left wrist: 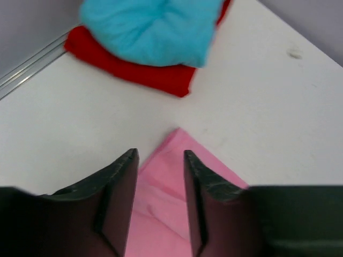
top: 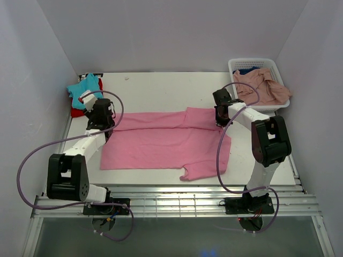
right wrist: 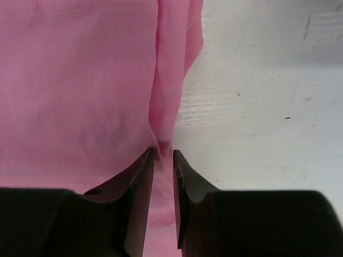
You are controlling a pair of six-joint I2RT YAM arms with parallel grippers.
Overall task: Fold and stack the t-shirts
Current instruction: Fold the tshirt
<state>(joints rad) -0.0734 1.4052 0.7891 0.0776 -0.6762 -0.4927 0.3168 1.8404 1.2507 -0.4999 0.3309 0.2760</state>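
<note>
The bright pink t-shirt (top: 166,142) lies spread across the table, partly folded, with one sleeve toward the front. My left gripper (top: 103,127) is at its far left corner. In the left wrist view its jaws (left wrist: 161,155) stand apart over that pink corner (left wrist: 161,193), holding nothing. My right gripper (top: 220,123) is at the shirt's far right edge. In the right wrist view it (right wrist: 163,154) is slightly open over a gathered crease of the pink cloth (right wrist: 80,80). A teal shirt (top: 86,85) lies on a red one (top: 79,112) at the far left.
A white lattice basket (top: 254,61) at the far right holds a dusty salmon-pink shirt (top: 262,88) over a dark blue one (top: 247,70). The teal (left wrist: 155,27) and red (left wrist: 144,75) shirts lie just beyond my left gripper. White walls enclose the table.
</note>
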